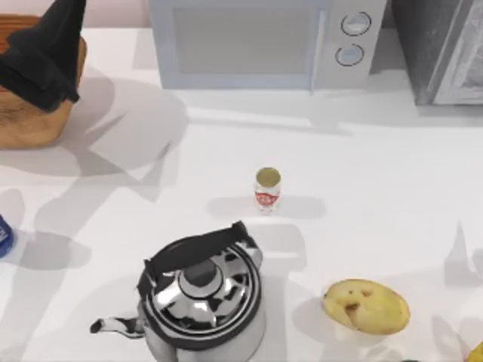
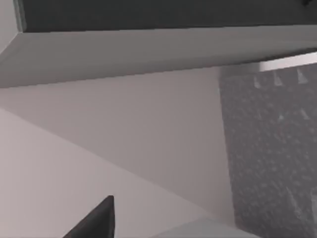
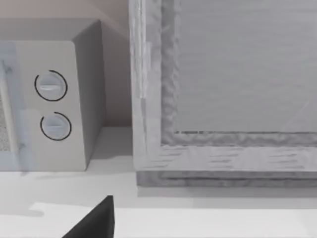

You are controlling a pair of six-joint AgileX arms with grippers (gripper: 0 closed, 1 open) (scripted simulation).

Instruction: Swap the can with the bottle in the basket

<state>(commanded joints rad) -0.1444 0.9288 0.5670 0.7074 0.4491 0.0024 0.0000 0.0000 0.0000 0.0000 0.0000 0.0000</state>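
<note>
The bottle, white with a red label and a dull-gold top, stands upright on the white table near the middle, just behind the kettle. The dark-blue can peeks in at the table's far left edge. The woven orange-brown basket sits at the back left. My left arm hangs over the basket as a black shape and hides part of its rim and inside. A dark part of my left gripper shows in the left wrist view, facing a wall. My right gripper faces the microwave and a grey appliance.
A shiny kettle with a black handle stands at the front centre. A potato lies at the front right. A microwave and a grey appliance line the back edge. Something yellow shows at the front right corner.
</note>
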